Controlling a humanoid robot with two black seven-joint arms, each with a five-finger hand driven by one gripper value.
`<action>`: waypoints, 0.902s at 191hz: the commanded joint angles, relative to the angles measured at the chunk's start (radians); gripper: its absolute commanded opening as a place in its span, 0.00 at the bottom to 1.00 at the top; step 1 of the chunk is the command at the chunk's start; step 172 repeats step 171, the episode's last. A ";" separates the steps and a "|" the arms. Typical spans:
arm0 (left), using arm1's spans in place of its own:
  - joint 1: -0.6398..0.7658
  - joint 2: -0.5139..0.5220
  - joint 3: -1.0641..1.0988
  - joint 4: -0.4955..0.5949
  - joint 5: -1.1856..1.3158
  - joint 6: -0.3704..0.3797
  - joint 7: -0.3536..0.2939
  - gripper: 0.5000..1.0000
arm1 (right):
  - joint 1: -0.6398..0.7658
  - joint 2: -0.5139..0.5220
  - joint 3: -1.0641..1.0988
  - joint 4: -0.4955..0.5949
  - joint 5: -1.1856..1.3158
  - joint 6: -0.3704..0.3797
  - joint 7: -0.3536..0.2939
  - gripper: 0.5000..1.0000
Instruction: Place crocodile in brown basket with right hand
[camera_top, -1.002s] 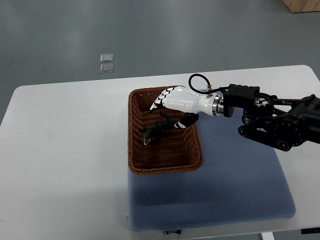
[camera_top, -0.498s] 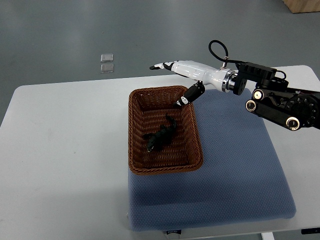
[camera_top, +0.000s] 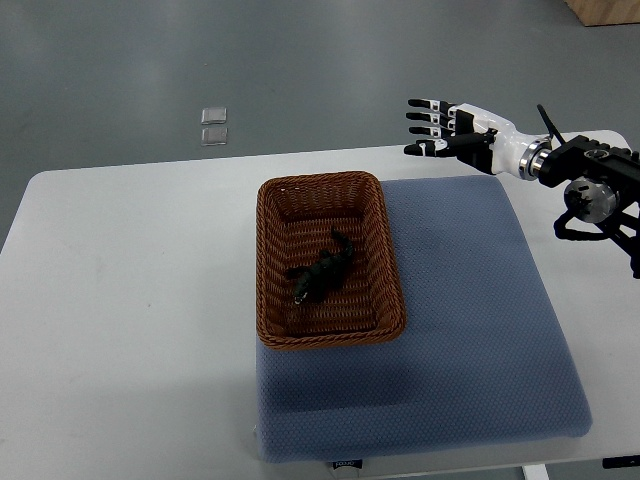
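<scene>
Over the far right corner of the white table (camera_top: 130, 300), just past the back edge of the blue pad (camera_top: 470, 330), my right hand (camera_top: 458, 136) hovers in the air with nothing in it. The fingers (camera_top: 422, 117) are stretched out nearly straight and fanned a little apart, tips pointing left toward the middle of the table, the thumb lying lowest in the view. I hold them wide like this because there is nothing for them to close on: the crocodile (camera_top: 322, 272) lies inside the brown basket (camera_top: 266, 262), flat on the woven floor near the middle, its dark body running on a slant with one end toward the far right and the other toward the near left. It touches none of the walls that I can make out. The basket sits on the left part of the pad, its long sides running away from me, and the toy is low enough inside that the rim stands all round it. My hand is well apart from the basket, up and to its right, so neither wrist nor fingers can catch the wicker or tip it. By my reckoning the placing is done and only parking the arm is left. My left arm does not show at all.
</scene>
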 joint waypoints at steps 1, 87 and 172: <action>0.000 0.000 0.000 0.000 0.000 0.000 0.000 1.00 | -0.017 0.004 -0.002 -0.081 0.185 0.091 -0.059 0.86; 0.000 0.000 0.000 0.000 0.000 0.000 0.000 1.00 | -0.064 0.049 0.004 -0.133 0.405 0.120 -0.163 0.87; 0.000 0.000 0.000 0.000 0.000 0.000 0.000 1.00 | -0.081 0.063 -0.001 -0.132 0.389 0.126 -0.154 0.87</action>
